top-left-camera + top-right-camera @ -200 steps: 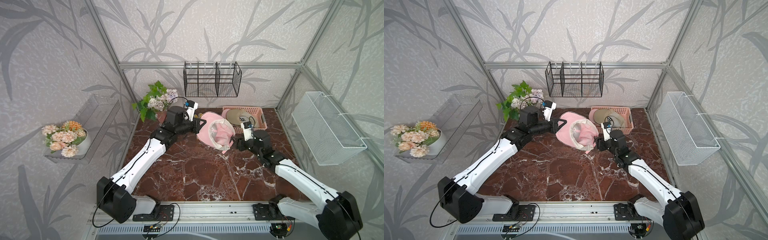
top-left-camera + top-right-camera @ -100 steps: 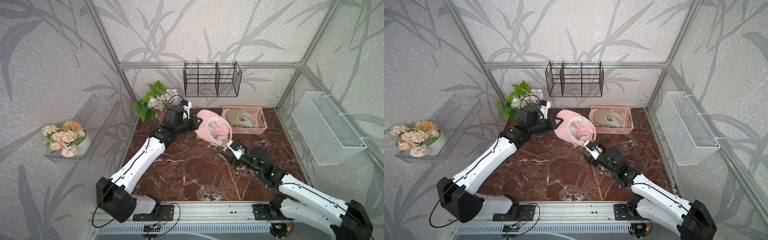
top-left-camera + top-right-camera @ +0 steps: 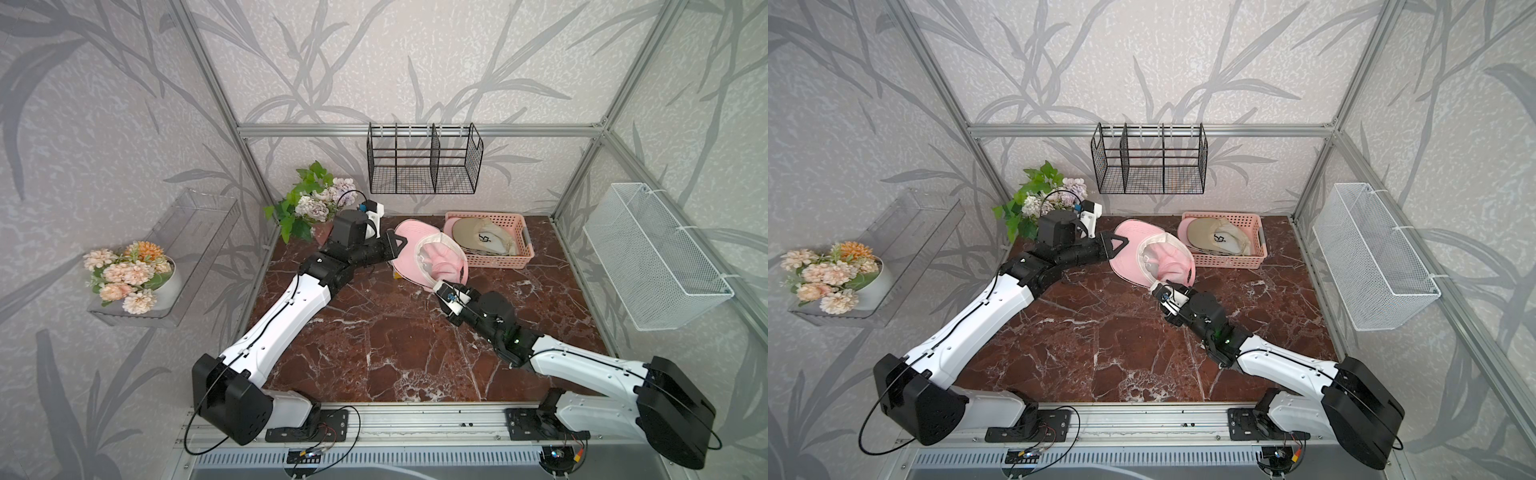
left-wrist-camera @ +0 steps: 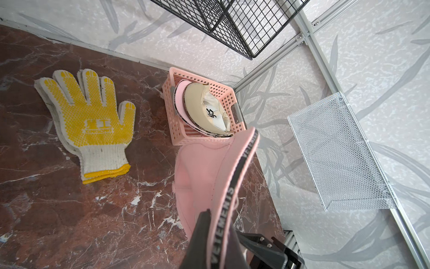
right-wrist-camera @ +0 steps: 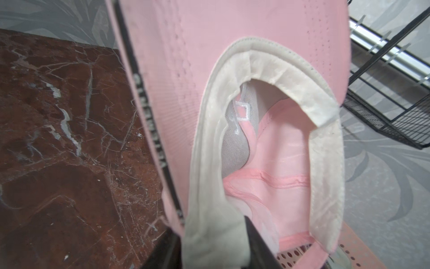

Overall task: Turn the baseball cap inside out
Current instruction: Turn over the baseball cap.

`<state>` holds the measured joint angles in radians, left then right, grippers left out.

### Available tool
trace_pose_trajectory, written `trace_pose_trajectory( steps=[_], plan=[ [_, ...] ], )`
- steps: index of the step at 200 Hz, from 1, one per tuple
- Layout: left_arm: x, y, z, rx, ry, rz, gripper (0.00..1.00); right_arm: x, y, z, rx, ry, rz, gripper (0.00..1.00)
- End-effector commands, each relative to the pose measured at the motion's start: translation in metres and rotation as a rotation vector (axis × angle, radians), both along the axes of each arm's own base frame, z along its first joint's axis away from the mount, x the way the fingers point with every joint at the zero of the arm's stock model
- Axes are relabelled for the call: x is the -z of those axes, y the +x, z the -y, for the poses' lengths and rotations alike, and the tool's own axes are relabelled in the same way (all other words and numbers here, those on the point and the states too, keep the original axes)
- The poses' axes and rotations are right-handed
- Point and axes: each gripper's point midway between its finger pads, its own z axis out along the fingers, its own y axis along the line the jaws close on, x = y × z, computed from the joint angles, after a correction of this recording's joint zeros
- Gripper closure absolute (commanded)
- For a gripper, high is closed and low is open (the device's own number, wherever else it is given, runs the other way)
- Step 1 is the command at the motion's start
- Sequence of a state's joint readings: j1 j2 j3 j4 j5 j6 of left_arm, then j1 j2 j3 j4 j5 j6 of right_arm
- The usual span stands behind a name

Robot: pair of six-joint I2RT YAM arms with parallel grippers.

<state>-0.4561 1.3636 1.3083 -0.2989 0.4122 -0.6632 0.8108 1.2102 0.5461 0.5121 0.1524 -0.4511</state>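
In both top views, the pink cap is held over the marble table. At the left wrist, its stiff curved brim is clamped by the left gripper. At the right wrist, the thin crinkled sweatband is between the closing fingers of the right gripper; it could be lost or torn under a hard pull.

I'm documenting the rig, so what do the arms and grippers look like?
The left arm and right arm have white shells, black joints and thin black cables. The left gripper and right gripper are black, with white camera mounts.
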Motion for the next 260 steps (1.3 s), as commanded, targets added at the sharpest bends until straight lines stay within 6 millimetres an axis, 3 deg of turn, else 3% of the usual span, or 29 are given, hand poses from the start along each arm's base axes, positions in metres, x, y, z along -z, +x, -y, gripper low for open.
trace_pose_trajectory(
  steps=[1, 19, 56, 104, 127, 139, 150, 172, 183, 213, 235, 248, 260],
  plan=[
    [-0.038, 0.0, 0.005, 0.034, -0.055, 0.095, 1.0, -0.011, -0.004, -0.018, -0.087, 0.016, -0.021, 0.81],
    [-0.046, -0.001, 0.01, 0.091, -0.025, 0.158, 1.0, -0.002, -0.019, -0.027, -0.209, 0.037, -0.157, 0.88],
    [-0.06, -0.007, 0.018, 0.233, 0.119, 0.354, 1.0, 0.009, -0.051, -0.041, -0.422, 0.098, -0.467, 0.87],
    [-0.048, -0.012, 0.019, 0.368, 0.313, 0.492, 1.0, 0.016, -0.09, -0.051, -0.638, 0.158, -0.774, 0.85],
    [-0.048, -0.013, 0.017, 0.391, 0.364, 0.533, 1.0, 0.022, -0.094, -0.049, -0.641, 0.141, -0.831, 0.83],
    [-0.047, -0.015, 0.018, 0.405, 0.37, 0.538, 1.0, 0.021, -0.089, -0.047, -0.62, 0.135, -0.807, 0.81],
    [-0.044, -0.016, 0.018, 0.411, 0.371, 0.532, 1.0, 0.017, -0.077, -0.044, -0.566, 0.129, -0.744, 0.64],
    [-0.037, -0.018, 0.018, 0.404, 0.361, 0.497, 1.0, -0.003, -0.051, -0.032, -0.404, 0.166, -0.586, 0.43],
    [-0.034, -0.019, 0.017, 0.395, 0.356, 0.475, 1.0, -0.018, -0.039, -0.023, -0.324, 0.205, -0.512, 0.38],
    [-0.026, -0.023, 0.019, 0.398, 0.322, 0.429, 1.0, -0.049, -0.018, -0.001, -0.155, 0.281, -0.378, 0.36],
    [-0.027, -0.028, 0.025, 0.416, 0.279, 0.412, 1.0, -0.059, 0.001, 0.009, -0.038, 0.334, -0.336, 0.36],
    [-0.03, -0.028, 0.025, 0.404, 0.253, 0.393, 1.0, -0.065, 0.007, 0.007, -0.015, 0.353, -0.304, 0.44],
    [-0.035, -0.032, 0.029, 0.415, 0.205, 0.373, 1.0, -0.071, 0.012, 0.004, 0.002, 0.371, -0.263, 0.57]
  ],
)
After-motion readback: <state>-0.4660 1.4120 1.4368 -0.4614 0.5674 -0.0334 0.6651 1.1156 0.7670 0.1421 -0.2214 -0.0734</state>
